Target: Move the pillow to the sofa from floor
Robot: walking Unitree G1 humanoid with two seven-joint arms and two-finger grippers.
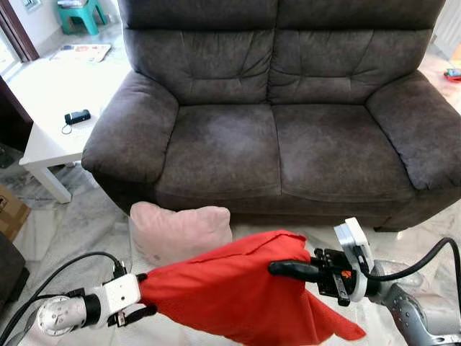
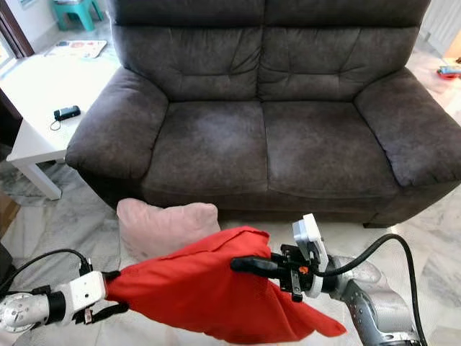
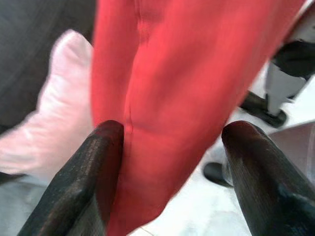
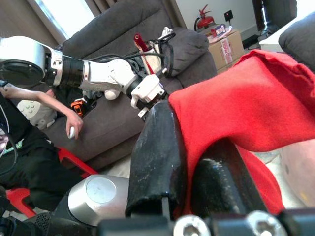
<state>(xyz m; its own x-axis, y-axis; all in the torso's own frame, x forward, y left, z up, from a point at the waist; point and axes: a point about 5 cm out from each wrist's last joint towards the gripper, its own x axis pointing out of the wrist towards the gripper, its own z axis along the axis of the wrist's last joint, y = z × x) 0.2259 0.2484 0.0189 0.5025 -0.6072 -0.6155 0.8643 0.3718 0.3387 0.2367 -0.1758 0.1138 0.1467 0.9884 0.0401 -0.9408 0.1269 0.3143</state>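
A red cloth hangs above the floor in front of the dark grey sofa, between my two grippers. My left gripper is open around its left corner; in the left wrist view the red fabric runs between the two black fingers. My right gripper is shut on a fold at the cloth's upper right, and the right wrist view shows the fabric pinched between its fingers. A pale pink pillow stands on the floor against the sofa's front, just behind the red cloth.
A white low table with a small black device stands left of the sofa. A cardboard box sits at the far left and a teal stool at the back. In the right wrist view a person sits behind me.
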